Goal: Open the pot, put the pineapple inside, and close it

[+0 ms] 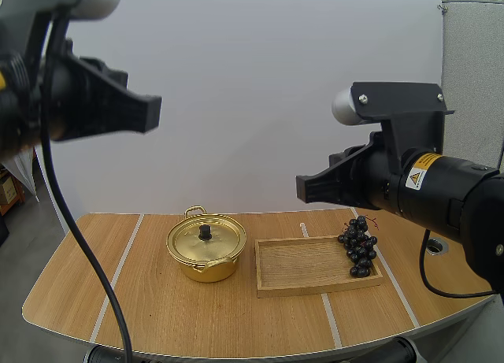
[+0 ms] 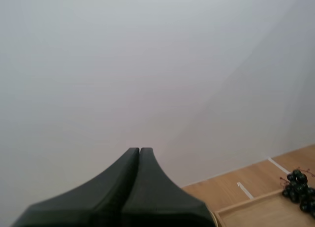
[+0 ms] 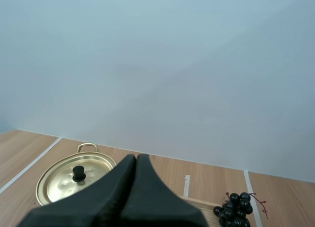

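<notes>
Nothing is done yet: left claw and right claw hang high, closed tight and empty, the lid sits on the pot at nine o'clock of the tray, and the grapes, the fruit at hand, lie at its three o'clock edge.

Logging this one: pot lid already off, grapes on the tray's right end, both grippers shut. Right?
No: the high view shows the lid on the pot. Grapes on the tray's right end, left gripper and right gripper shut: correct.
</notes>
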Robot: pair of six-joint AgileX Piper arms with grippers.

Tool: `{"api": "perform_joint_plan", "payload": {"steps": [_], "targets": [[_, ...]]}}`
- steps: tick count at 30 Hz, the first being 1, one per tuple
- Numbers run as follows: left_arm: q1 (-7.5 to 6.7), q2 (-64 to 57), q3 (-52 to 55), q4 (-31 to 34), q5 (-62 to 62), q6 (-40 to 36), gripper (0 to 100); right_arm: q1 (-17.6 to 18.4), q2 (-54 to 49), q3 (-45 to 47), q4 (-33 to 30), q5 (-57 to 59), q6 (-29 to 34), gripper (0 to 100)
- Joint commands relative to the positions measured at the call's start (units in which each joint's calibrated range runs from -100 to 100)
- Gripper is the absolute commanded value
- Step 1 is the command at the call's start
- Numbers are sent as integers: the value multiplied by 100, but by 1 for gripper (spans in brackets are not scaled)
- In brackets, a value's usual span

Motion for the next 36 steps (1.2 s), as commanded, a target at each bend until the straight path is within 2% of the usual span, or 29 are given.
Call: {"api": "perform_joint_plan", "payload": {"steps": [1,6,10,18,25,31,36], "targets": [[45,-626,1031,253,-1268,-476,0,-151,-280,1,-109,-385,1,0],[192,-1316,1776,253,-2361,-551,0,-242,-524,1,-149,-655,1,0],[227,-1844,2182,241,-2941,-700,0,-398,-723,1,-114,-726,1,0],[226,-2077,2592,219,-2979,-801,0,-801,-1292,1,115,-1547,1,0],[226,-2077,2951,192,-3045,-1086,0,-1044,-1292,128,644,-1622,1,0],[226,-2077,3696,232,-3719,-1090,0,-1062,-1292,1192,748,-2648,-199,0],[226,-2077,4684,232,-4877,-635,0,-1062,-1292,2276,748,-3545,-303,0]]}}
